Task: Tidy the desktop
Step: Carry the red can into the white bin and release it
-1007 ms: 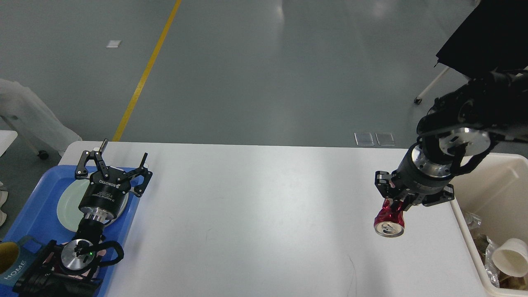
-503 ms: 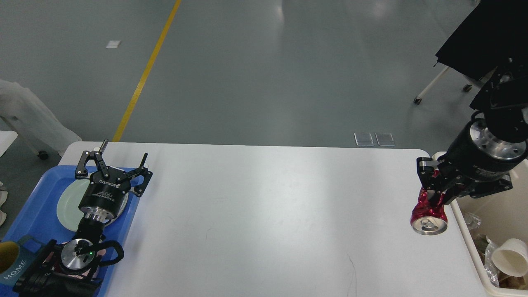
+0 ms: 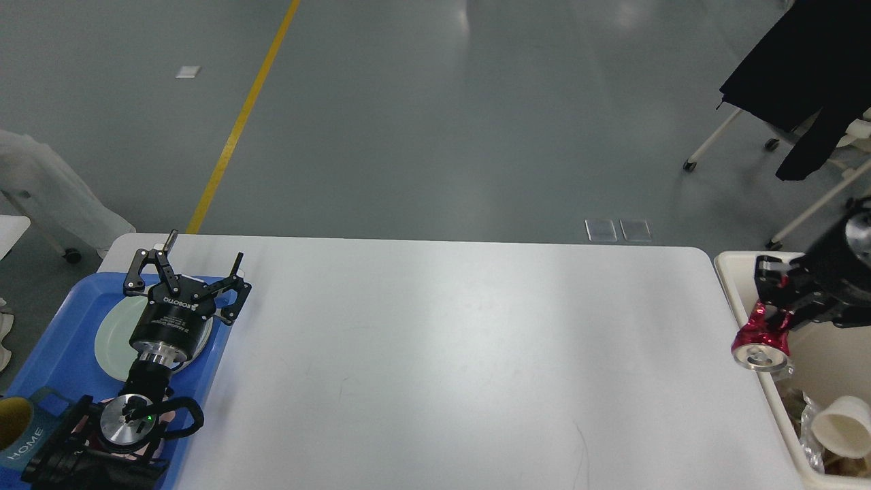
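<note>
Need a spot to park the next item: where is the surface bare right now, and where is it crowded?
The desktop is bare from the blue tray on the left to the cream bin on the right. The tray is crowded: pale plate, mug, left gripper open above it. The bin holds trash and a paper cup; the right gripper grips a crushed red can above its rim.
</note>
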